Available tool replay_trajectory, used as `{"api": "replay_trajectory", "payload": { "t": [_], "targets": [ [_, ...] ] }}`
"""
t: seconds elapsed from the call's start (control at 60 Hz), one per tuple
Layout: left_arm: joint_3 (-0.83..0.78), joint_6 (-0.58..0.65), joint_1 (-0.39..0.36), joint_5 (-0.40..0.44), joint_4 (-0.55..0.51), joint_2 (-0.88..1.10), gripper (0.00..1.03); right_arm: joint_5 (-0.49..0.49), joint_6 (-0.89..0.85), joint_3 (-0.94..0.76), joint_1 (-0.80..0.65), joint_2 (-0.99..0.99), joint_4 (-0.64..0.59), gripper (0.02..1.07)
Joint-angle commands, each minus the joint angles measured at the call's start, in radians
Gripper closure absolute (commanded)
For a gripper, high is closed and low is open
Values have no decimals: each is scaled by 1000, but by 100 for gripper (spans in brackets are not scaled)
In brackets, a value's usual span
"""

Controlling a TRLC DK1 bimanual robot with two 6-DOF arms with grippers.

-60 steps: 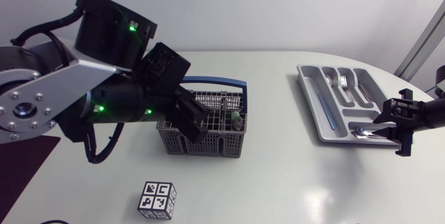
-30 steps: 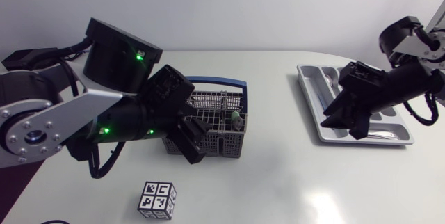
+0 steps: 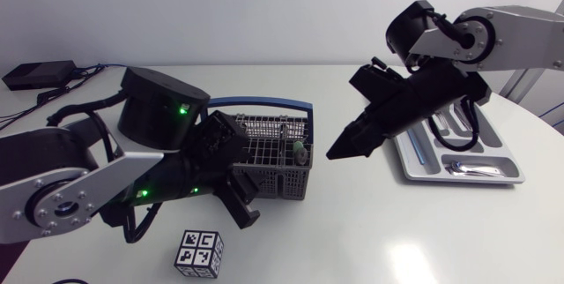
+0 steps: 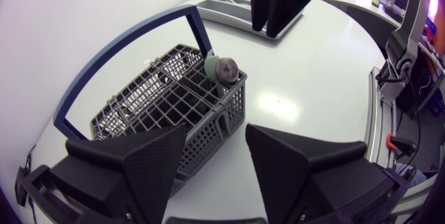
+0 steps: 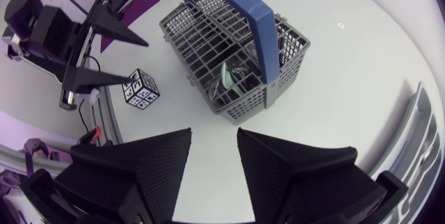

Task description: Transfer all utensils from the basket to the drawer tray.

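Grey mesh cutlery basket (image 3: 264, 178) with a blue handle (image 3: 264, 103) sits centre-left in the head view. One pale green utensil (image 3: 300, 152) stands in its right-hand compartment. At the right of the frame lies the grey drawer tray (image 3: 410, 165), with a spoon (image 3: 471, 168) in its lower section and other cutlery partly hidden by the arm. The right gripper (image 3: 339, 150) hangs over open table between tray and basket, pointing down-left. The left gripper (image 3: 242, 206) is well above the table by the basket's near side, above a marker cube (image 3: 199, 253).

Left wrist view: the left gripper (image 4: 217, 130) has its fingers spread and empty, with the basket's near corner just ahead. The utensil (image 4: 221, 71) is at the far corner, and the right gripper (image 4: 268, 26) is beyond it.

Right wrist view: the right gripper (image 5: 213, 133) has its fingers apart and holds nothing. The basket (image 5: 243, 109) is ahead of them, and the utensil (image 5: 233, 74) sits beside the handle's foot.

This looks like the fetching step for what seems the last utensil, though the mesh may hide others. The next move calls for a descent into a narrow compartment, with little room between the handle's foot and the mesh walls. The table between basket and tray offers free passage. The left gripper sits close enough to nudge the basket.
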Motion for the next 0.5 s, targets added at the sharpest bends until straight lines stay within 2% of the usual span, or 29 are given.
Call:
{"api": "replay_trajectory", "payload": {
  "t": [0.0, 0.483],
  "targets": [
    [-31, 18, -7, 12, 22, -1, 43, -18, 110, 28, 20, 43, 25, 56],
    [-61, 15, 9, 30, 87, 5, 43, -30, 341, -67, 98, 52, 255, 57]
  ]
}}
